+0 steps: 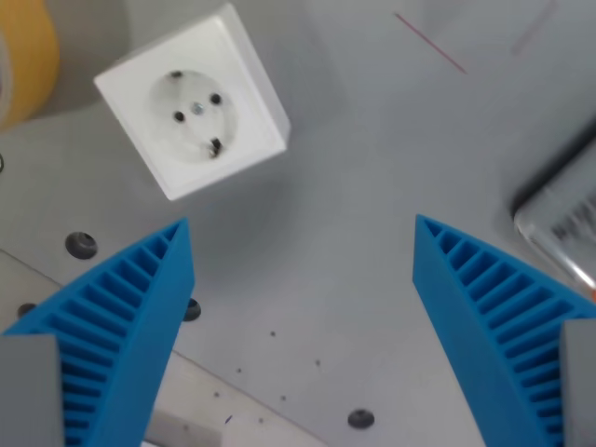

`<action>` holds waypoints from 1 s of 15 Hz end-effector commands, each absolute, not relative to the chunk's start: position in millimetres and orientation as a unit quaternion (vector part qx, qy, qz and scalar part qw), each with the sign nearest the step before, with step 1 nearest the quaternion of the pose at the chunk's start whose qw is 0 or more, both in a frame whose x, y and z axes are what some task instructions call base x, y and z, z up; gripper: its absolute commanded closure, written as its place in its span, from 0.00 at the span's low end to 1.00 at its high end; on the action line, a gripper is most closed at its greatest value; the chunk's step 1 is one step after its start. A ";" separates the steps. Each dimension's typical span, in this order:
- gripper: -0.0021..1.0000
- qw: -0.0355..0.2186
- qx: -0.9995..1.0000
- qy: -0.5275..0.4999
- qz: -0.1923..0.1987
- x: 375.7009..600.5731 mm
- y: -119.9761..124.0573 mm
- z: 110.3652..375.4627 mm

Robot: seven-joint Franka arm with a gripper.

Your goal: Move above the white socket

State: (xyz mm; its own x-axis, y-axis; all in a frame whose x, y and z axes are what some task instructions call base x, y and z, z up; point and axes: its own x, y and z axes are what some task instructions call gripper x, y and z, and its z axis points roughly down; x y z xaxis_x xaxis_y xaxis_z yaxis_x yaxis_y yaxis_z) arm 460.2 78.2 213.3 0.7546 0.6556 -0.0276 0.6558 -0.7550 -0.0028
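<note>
A: Where's the white socket (193, 110)?

B: Upper left of the wrist view, lying on the grey tabletop (363, 158), face up, turned at an angle. Round recess in the face w/ two pin holes, a centre screw and earth clips. It's off to the wrist view's left of the gap betw. the jaws, not under it.

A: And the gripper (303, 244)?

B: Jaws spread wide, nothing betw. them. Both blue ribbed fingers (126, 326) come up from the bottom corners; just bare tabletop shows in the gap.

A: Any containers?

B: None to make out. A yellow rounded thing (26, 56) sits at the top left edge, just beside the socket, cut off by the frame, can't tell what it is.

A: Other stuff around?

B: A dark-edged clear or glossy object (563, 219) at the right edge, blurred, partly out of frame. A thin red line (428, 42) marked on the tabletop, top right. A few dark bolt heads (81, 245) in the surface lower left and near the bottom. Nothing lies betw. the jaws and the socket.
</note>
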 end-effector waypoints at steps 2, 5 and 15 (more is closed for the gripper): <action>0.00 0.019 0.873 0.485 0.041 452.4 91.8 197.4; 0.00 0.021 0.863 0.503 0.044 450.0 101.5 188.6; 0.00 0.024 0.846 0.530 0.042 447.2 124.1 168.8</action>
